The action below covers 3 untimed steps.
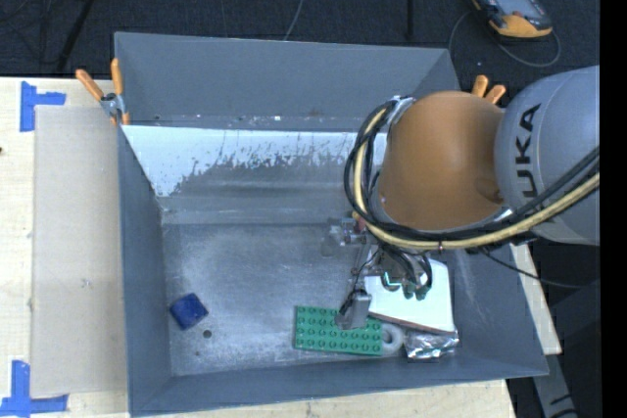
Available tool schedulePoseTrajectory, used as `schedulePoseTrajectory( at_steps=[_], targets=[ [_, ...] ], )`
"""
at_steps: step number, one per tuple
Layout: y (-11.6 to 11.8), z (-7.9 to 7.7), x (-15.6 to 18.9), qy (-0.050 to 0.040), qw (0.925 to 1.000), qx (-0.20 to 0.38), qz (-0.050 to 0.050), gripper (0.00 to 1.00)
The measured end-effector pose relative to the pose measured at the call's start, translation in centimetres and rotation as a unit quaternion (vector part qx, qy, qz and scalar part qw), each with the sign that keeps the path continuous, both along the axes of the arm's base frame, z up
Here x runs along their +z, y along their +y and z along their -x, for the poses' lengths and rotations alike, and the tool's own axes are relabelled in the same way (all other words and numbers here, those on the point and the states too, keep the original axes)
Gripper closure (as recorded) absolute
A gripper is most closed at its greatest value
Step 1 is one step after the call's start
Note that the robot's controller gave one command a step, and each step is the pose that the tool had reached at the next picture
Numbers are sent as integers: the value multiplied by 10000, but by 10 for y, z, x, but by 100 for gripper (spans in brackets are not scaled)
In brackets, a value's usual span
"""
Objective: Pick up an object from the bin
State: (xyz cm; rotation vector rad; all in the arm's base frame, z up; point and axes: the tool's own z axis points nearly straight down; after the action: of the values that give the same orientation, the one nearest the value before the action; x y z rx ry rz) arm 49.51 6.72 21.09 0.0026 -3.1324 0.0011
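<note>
Hanging low in the near right part of the bin [245, 240], seen from the overhead camera, my gripper [351, 311] is right at the top edge of a flat green studded plate [333, 336] lying on the floor by the front wall. Honestly can't tell if the gripper is open or closed from here, or if it has hold of anything. A white flat pad [431, 310] sits just right of the plate, with a crumpled silvery scrap [431, 346] below it. A little blue block [188, 310] lies well off to the left.
</note>
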Motion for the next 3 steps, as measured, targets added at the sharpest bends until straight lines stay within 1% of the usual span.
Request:
schedulePoseTrajectory(
  at_steps=[1, 2, 3],
  targets=[
    [-13, 13, -145, -36, 9999, 95, -5, 0],
    [-13, 12, -141, -49, 10000, 82, -9, 100],
    [-9, 20, -19, -80, 9995, 313, -8, 100]
  ],
)
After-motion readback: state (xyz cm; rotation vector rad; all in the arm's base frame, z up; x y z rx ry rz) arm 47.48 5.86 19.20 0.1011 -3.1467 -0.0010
